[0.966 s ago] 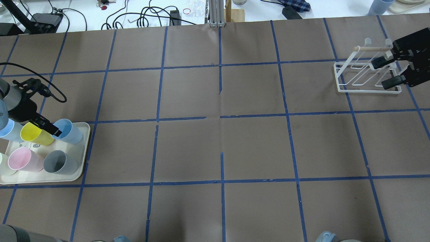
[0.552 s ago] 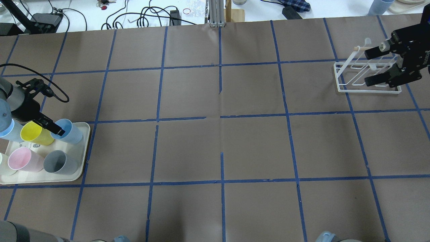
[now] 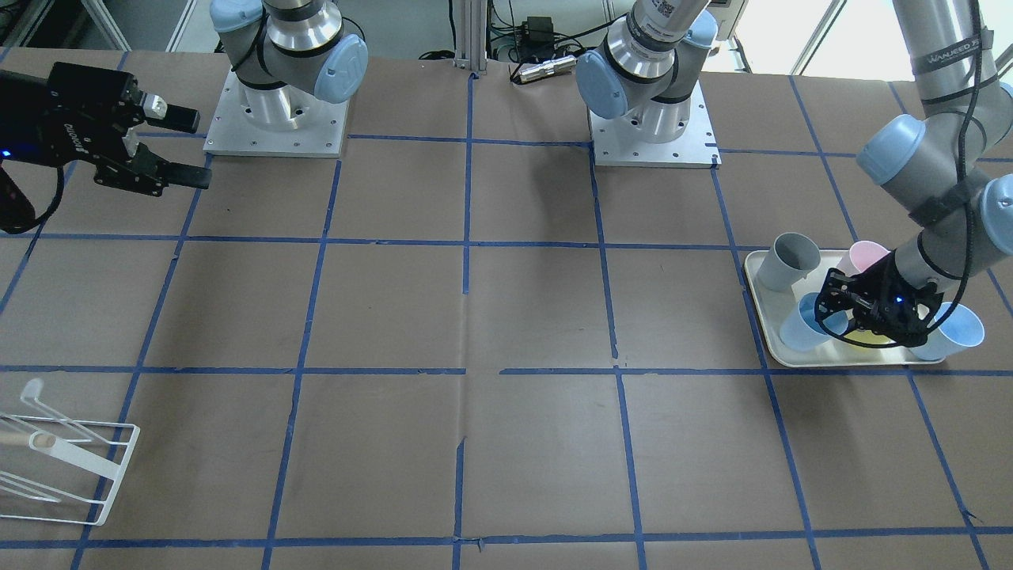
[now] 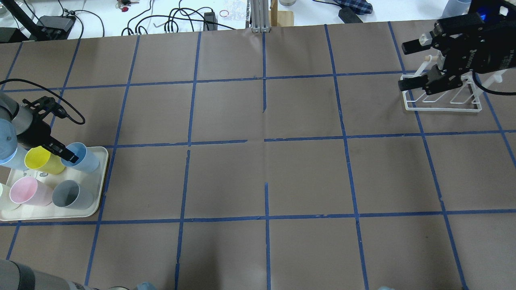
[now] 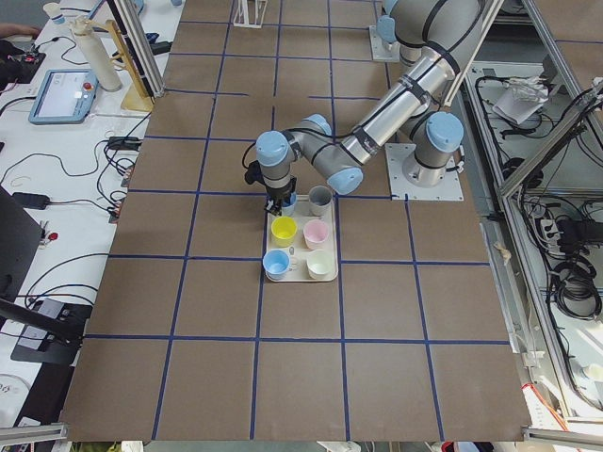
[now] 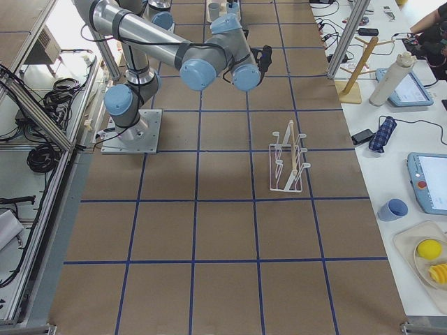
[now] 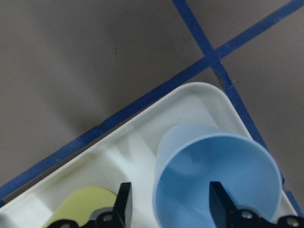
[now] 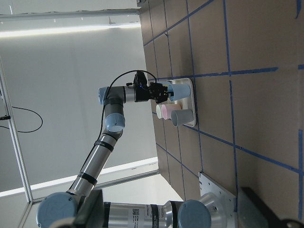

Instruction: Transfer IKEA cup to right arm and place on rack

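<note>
Straddled the IKEA cup (image 7: 213,156), upright in the tray (image 7: 190,97) corner beside the yellow cup (image 7: 80,209), with left gripper (image 7: 170,197) jaws parted, one finger inside and one outside, for a wall pinch; held right gripper (image 4: 405,65) raised clear of the rack (image 4: 443,108), jaws wide, ready to receive.

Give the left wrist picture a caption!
Left gripper straddles one wall of the pale blue cup on the white tray, yellow cup beside it.
</note>
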Robot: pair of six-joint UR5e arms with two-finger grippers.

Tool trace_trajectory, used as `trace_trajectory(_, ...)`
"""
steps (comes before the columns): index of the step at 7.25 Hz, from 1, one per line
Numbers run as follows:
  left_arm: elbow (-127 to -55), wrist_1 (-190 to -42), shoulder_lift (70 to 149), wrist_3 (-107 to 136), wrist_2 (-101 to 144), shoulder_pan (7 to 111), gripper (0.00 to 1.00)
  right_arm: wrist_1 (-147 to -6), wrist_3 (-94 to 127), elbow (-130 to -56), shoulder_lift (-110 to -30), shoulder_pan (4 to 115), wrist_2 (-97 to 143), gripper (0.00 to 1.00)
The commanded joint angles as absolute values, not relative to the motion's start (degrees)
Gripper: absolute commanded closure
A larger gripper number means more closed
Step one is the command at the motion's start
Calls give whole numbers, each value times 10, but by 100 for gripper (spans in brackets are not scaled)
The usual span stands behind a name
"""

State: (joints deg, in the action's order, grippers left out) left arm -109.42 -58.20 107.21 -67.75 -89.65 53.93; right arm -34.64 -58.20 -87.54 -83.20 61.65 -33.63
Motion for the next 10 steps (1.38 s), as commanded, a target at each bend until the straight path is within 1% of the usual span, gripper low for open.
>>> trace_trajectory(1,-1092,-583,1071,-672,-896,541,100,-343,-584,-875,-833,649,-313,0)
trace_trajectory(2,-1078,-588,1071,-666,-894,548,100,-343,-584,-868,-834,668,-310,0)
trace_trajectory(3,-1060,-617,1064,-636,-866,550,100,-342,-583,-867,-839,686,-286,3)
trace_trajectory(6,-964,-819,1034,-458,-790,576,100,-302,-583,-865,-851,710,-229,2)
trace_trajectory(7,-947,-883,1024,-391,-746,591,100,-301,-583,-865,-852,737,-196,2)
trace_trajectory(10,-937,-1096,972,-236,-533,620,100,-301,-583,-865,-852,786,-146,1)
